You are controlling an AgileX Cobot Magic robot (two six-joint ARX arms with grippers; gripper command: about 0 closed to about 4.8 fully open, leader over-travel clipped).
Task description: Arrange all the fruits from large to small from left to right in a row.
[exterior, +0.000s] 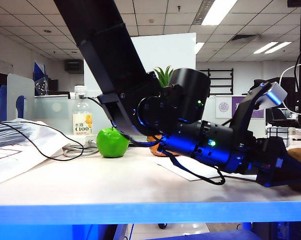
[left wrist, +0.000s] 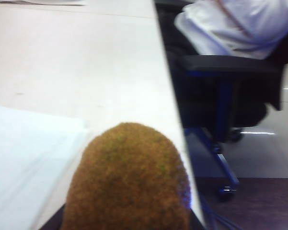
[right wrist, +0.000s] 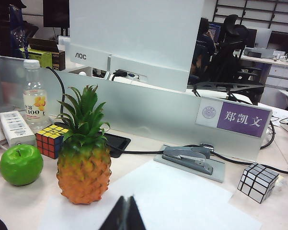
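A fuzzy brown kiwi [left wrist: 129, 177] fills the left wrist view, and my left gripper [exterior: 292, 176] is shut on it, low over the table by its side edge. In the exterior view that arm reaches across to the far right, where the kiwi [exterior: 300, 167] shows at the frame's edge. The green apple [exterior: 112, 142] [right wrist: 20, 164] stands to the left of the orange pineapple [right wrist: 84, 167], whose green crown [exterior: 164, 76] rises behind the arm. My right gripper [right wrist: 125, 213] is shut and empty over the white paper [right wrist: 172, 196], a little short of the pineapple.
A Rubik's cube [right wrist: 50, 140], a yellow-labelled bottle [right wrist: 34, 103] and a power strip [right wrist: 13, 128] sit behind the fruits. A stapler [right wrist: 188, 159] and a silver cube [right wrist: 257, 181] lie further right. The table's edge [left wrist: 175, 110] drops off beside a chair [left wrist: 220, 91].
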